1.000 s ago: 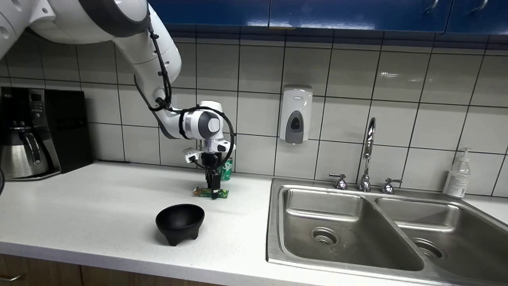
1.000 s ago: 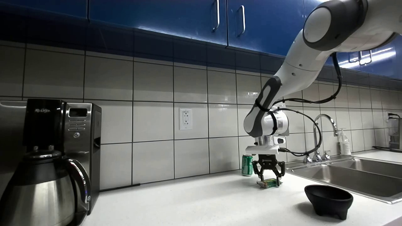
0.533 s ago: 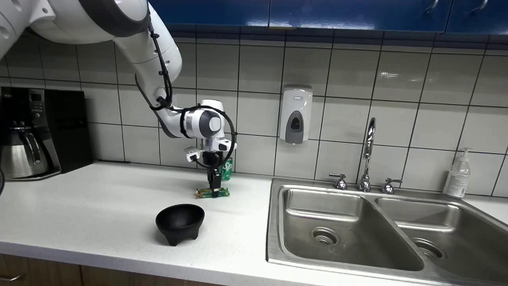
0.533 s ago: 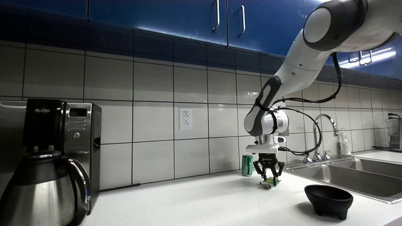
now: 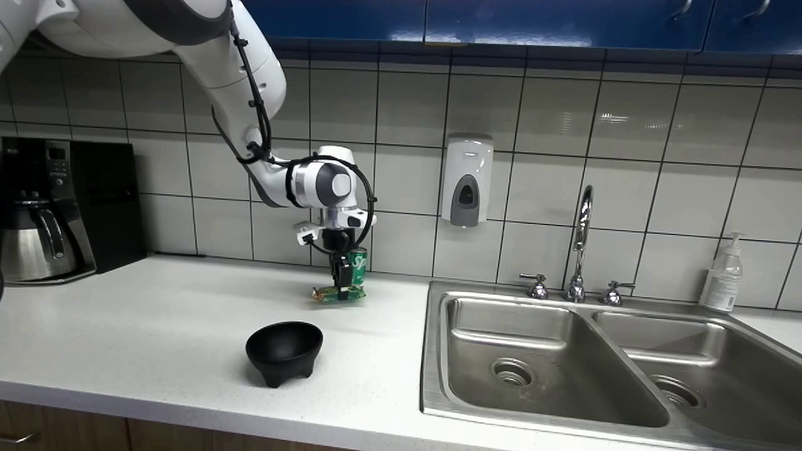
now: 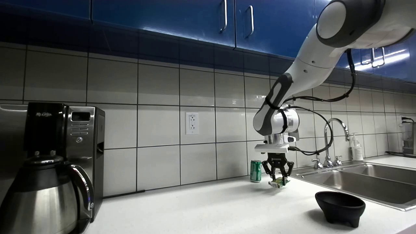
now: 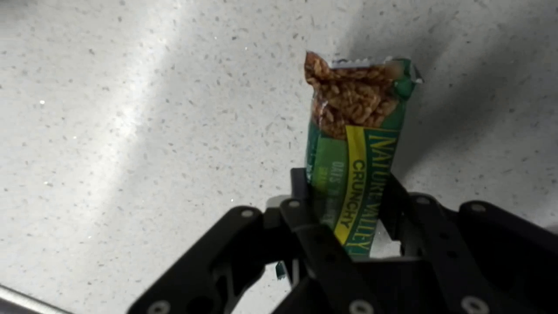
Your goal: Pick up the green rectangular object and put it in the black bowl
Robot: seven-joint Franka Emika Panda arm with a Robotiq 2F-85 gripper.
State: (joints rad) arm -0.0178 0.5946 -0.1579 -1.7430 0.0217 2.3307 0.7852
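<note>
Pincer (image 7: 345,192) gripping 1 green bar (image 7: 356,157), long axis near level, brown-printed end toward wrist view's top

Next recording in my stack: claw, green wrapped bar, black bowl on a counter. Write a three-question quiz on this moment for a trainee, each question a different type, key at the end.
1. True or false: the green bar is lying in the black bowl.
2. Choose: the bar's yellow stripe reads A) CHEWY, B) CRUNCHY, C) SALTED.
3. Fill in: in both exterior views, an upright green ____ stands near the tiled wall.

Key:
1. False; the claw grips it, apart from the bowl.
2. B
3. can
</note>
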